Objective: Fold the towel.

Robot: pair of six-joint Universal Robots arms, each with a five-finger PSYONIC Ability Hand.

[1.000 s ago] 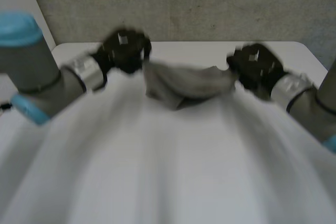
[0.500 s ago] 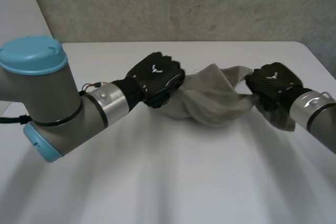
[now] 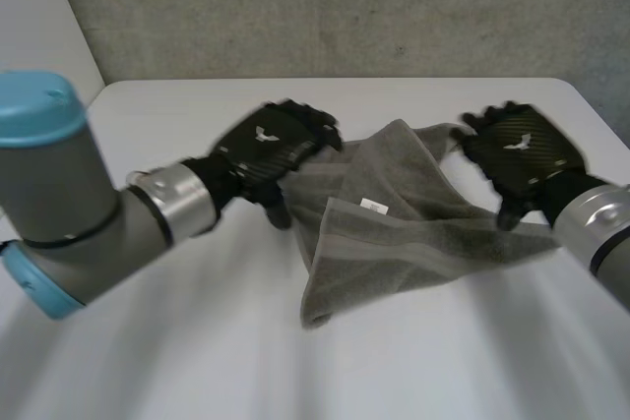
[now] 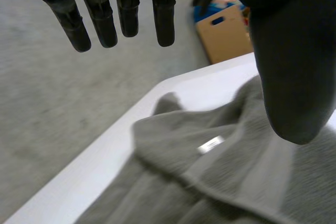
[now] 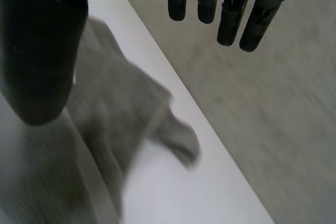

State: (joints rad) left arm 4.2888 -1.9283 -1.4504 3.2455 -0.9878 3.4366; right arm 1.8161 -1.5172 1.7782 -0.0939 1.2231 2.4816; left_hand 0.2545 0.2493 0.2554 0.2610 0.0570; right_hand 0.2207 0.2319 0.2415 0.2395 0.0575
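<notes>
Towel: one towel (image 3: 423, 233), rumpled on the white counter (image 3: 197, 361);
Robot hands: two; left robot hand (image 3: 271, 145) and right robot hand (image 3: 517, 154) flank it, fingers wide, empty;
Room: grey wall (image 3: 345, 7); one cardboard box (image 4: 228, 38)

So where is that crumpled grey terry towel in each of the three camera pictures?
Head view: the grey towel lies crumpled on the white table, between the left hand and the right hand.
Left wrist view: the towel lies below the left hand's straight fingers.
Right wrist view: the towel lies beside the right hand.
Shared landmark: the table's edge, right beside the towel.
</notes>
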